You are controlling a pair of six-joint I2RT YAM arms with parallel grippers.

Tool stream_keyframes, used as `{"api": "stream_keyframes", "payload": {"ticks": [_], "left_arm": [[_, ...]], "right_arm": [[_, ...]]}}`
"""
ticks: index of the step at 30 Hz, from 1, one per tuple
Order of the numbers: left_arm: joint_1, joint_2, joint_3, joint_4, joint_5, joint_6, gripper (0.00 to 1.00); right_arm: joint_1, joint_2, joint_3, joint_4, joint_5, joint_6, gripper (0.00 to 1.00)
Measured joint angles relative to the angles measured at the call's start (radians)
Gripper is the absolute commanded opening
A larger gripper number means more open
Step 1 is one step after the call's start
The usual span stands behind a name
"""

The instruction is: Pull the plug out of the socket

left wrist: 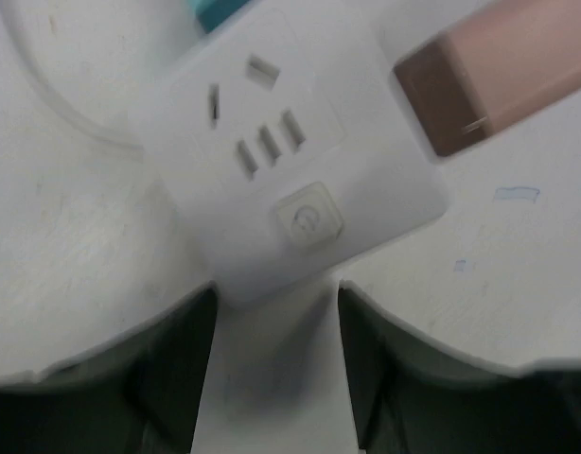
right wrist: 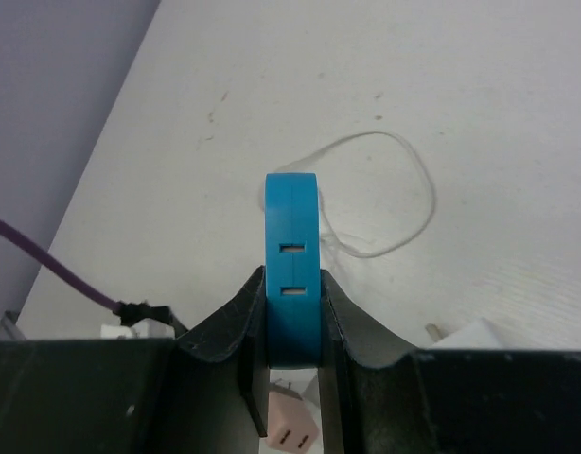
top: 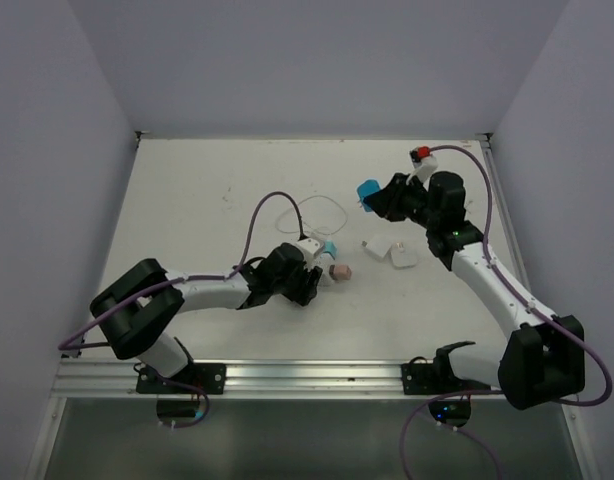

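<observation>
Right tool [right wrist: 292, 284] pinches the blue plug [right wrist: 291, 218] by its flat sides, up off the surface [right wrist: 480, 113]. Left tool [left wrist: 276, 298] straddles the near corner of the white socket [left wrist: 290, 161] on the surface — whether it presses, I cannot tell — with a pink plug [left wrist: 489, 76] just beside the socket

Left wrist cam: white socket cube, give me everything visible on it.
The white, glossy plastic cube-like socket block has rounded corners and sits turned diamond-wise in the left wrist view. Its facing side carries five narrow slots, two above and three grouped, plus a rounded square power button. A teal plug meets its upper edge. A pink, brown-tipped plug lies by its right corner, contact unclear. Its lower corner sits between the left gripper fingers; whether they clamp it cannot be told.
</observation>
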Motion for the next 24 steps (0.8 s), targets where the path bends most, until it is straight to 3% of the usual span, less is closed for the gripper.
{"api": "stream_keyframes", "payload": {"ticks": [11,15,16,18,21,22,24], "left_arm": [[0.008,-0.028,-0.036,-0.105,-0.058,-0.010,0.00],[0.024,-0.063,-0.059,-0.127,-0.065,-0.017,0.00],[0.027,-0.076,-0.069,-0.134,-0.067,-0.019,0.01],[0.034,-0.106,-0.087,-0.150,-0.073,-0.027,0.06],[0.043,-0.149,-0.105,-0.165,-0.081,-0.043,0.23],[0.047,-0.162,-0.107,-0.165,-0.084,-0.053,0.34],[0.047,-0.185,-0.107,-0.163,-0.088,-0.069,0.46]], "right_arm": [[-0.373,0.045,-0.144,-0.019,0.094,0.160,0.00],[-0.451,0.130,-0.164,0.009,0.087,0.228,0.00],[-0.457,0.152,-0.165,0.015,0.084,0.240,0.04],[-0.460,0.189,-0.165,0.031,0.078,0.256,0.08],[-0.462,0.241,-0.165,0.051,0.055,0.275,0.20],[-0.462,0.259,-0.165,0.060,0.047,0.280,0.29],[-0.462,0.291,-0.165,0.072,0.031,0.292,0.39]]}}
